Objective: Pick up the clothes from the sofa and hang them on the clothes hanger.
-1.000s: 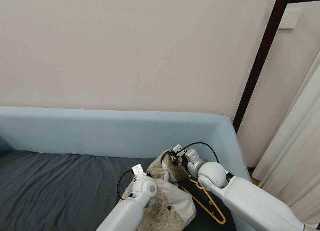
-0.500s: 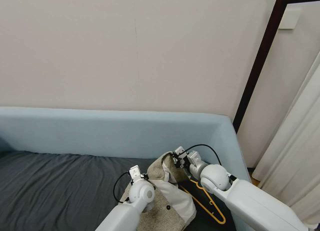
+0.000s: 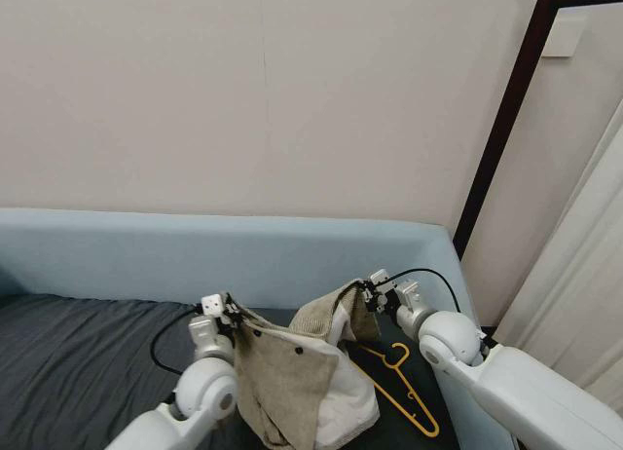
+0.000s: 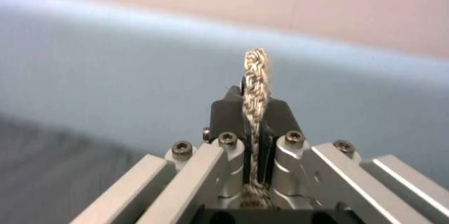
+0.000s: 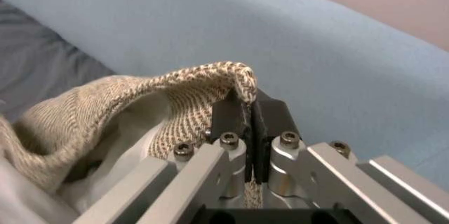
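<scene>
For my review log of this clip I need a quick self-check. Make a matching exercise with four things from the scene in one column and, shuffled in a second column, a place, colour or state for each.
Things
1. left gripper
2. beige knit garment
3. yellow hanger
4. sofa backrest

Descriptions
A. light blue
B. lying on the dark seat cushion
C. shut on a knitted edge, over the seat
D. lifted, one end pinched by the right gripper

Pairs: 1-C, 2-D, 3-B, 4-A

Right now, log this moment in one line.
left gripper: shut on beige knitted garment | right gripper: shut on it too | yellow hanger: lying on dark grey sofa seat
</scene>
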`<state>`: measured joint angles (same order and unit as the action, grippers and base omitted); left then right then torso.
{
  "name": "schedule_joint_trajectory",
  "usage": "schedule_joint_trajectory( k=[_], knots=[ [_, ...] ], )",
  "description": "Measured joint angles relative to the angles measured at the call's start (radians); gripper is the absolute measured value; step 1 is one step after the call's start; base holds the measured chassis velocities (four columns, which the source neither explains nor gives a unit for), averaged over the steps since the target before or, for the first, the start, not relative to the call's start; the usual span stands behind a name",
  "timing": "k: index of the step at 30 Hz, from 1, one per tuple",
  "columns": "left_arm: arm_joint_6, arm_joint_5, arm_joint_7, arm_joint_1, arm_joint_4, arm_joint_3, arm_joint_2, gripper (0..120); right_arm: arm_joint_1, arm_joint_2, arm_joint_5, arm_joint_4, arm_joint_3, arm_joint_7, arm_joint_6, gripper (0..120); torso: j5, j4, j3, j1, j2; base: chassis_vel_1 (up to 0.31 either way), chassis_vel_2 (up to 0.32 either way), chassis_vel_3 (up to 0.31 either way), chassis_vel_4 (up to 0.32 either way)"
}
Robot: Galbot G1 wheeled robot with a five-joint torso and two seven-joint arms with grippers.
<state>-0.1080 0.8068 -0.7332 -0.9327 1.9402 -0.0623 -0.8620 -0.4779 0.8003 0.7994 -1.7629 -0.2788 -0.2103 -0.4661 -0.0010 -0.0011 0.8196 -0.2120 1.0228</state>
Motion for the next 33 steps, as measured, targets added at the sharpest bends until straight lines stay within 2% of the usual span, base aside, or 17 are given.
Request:
schedule_joint_trajectory(
  k=[1,6,7,9,11,14,17,18,19,21,22,26,27,28,30,33],
  knots=[
    [0.0,0.0,0.0,0.0,0.0,0.0,0.0,0,0.0,0.0,0.0,0.0,0.0,0.0,0.0,0,0.0,0.0,0.0,0.0,0.0,0.0,0.0,0.0,0.0],
    [0.164,-0.106,0.147,-0.048,0.068,-0.054,0.199,0,0.011,-0.062,0.178,-0.115,0.089,-0.081,-0.09,0,0.0002,-0.0002,0.0,0.0,0.0,0.0,0.0,0.0,0.0],
    [0.164,-0.106,0.147,-0.048,0.068,-0.054,0.199,0,0.011,-0.062,0.178,-0.115,0.089,-0.081,-0.09,0,0.0002,-0.0002,0.0,0.0,0.0,0.0,0.0,0.0,0.0],
    [0.196,-0.13,0.169,-0.088,0.095,-0.074,0.253,0,0.002,-0.094,0.234,-0.17,0.127,-0.113,-0.124,0,-0.0001,-0.0001,0.0,0.0,0.0,0.0,0.0,0.0,0.0],
    [0.204,-0.14,0.17,-0.107,0.106,-0.083,0.267,0,-0.012,-0.111,0.259,-0.199,0.152,-0.126,-0.137,0,-0.0002,-0.0001,0.0,0.0,0.0,0.0,0.0,0.0,0.0],
    [0.23,-0.185,0.174,-0.194,0.145,-0.132,0.303,0,-0.078,-0.169,0.304,-0.282,0.242,-0.141,-0.162,0,0.0,-0.0005,0.0,0.0,0.0,0.0,0.0,0.0,0.0],
    [0.233,-0.193,0.163,-0.24,0.178,-0.164,0.316,0,-0.14,-0.213,0.316,-0.345,0.309,-0.145,-0.173,0,0.0003,0.0002,0.0,0.0,0.0,0.0,0.0,0.0,0.0],
    [0.231,-0.193,0.155,-0.256,0.193,-0.178,0.319,0,-0.164,-0.23,0.317,-0.369,0.333,-0.15,-0.176,0,0.0001,-0.0002,0.0,0.0,0.0,0.0,0.0,0.0,0.0],
    [0.224,-0.194,0.14,-0.289,0.218,-0.214,0.319,0,-0.198,-0.253,0.32,-0.407,0.362,-0.16,-0.183,0,0.0,-0.001,0.0,0.0,0.0,0.0,0.0,0.0,0.0],
    [0.195,-0.192,0.105,-0.39,0.292,-0.316,0.315,0,-0.234,-0.283,0.337,-0.477,0.393,-0.185,-0.197,0,0.0003,-0.001,0.0,0.0,0.0,0.0,0.0,0.0,0.0],
    [0.195,-0.192,0.105,-0.39,0.292,-0.316,0.315,0,-0.234,-0.283,0.337,-0.477,0.393,-0.185,-0.197,0,0.0003,-0.001,0.0,0.0,0.0,0.0,0.0,0.0,0.0],
    [0.155,-0.186,0.075,-0.643,0.427,-0.542,0.279,0,-0.25,-0.308,0.415,-0.582,0.424,-0.252,-0.244,0,0.0001,0.0003,0.0,0.0,0.0,0.0,0.0,0.0,0.0],
    [0.155,-0.186,0.075,-0.643,0.427,-0.542,0.279,0,-0.25,-0.308,0.415,-0.582,0.424,-0.252,-0.244,0,0.0001,0.0003,0.0,0.0,0.0,0.0,0.0,0.0,0.0],
    [0.146,-0.184,0.076,-0.708,0.455,-0.6,0.268,0,-0.249,-0.309,0.442,-0.6,0.429,-0.269,-0.256,0,0.0002,0.0006,0.0,0.0,0.0,0.0,0.0,0.0,0.0],
    [0.11,-0.173,0.08,-0.775,0.483,-0.659,0.253,0,-0.246,-0.306,0.48,-0.618,0.429,-0.29,-0.267,0,0.0004,0.0004,0.0,0.0,0.0,0.0,0.0,0.0,0.0],
    [0.09,-0.17,0.085,-0.771,0.467,-0.633,0.245,0,-0.246,-0.288,0.487,-0.605,0.41,-0.295,-0.268,0,0.0003,-0.0001,0.0,0.0,0.0,0.0,0.0,0.0,0.0]
  ],
)
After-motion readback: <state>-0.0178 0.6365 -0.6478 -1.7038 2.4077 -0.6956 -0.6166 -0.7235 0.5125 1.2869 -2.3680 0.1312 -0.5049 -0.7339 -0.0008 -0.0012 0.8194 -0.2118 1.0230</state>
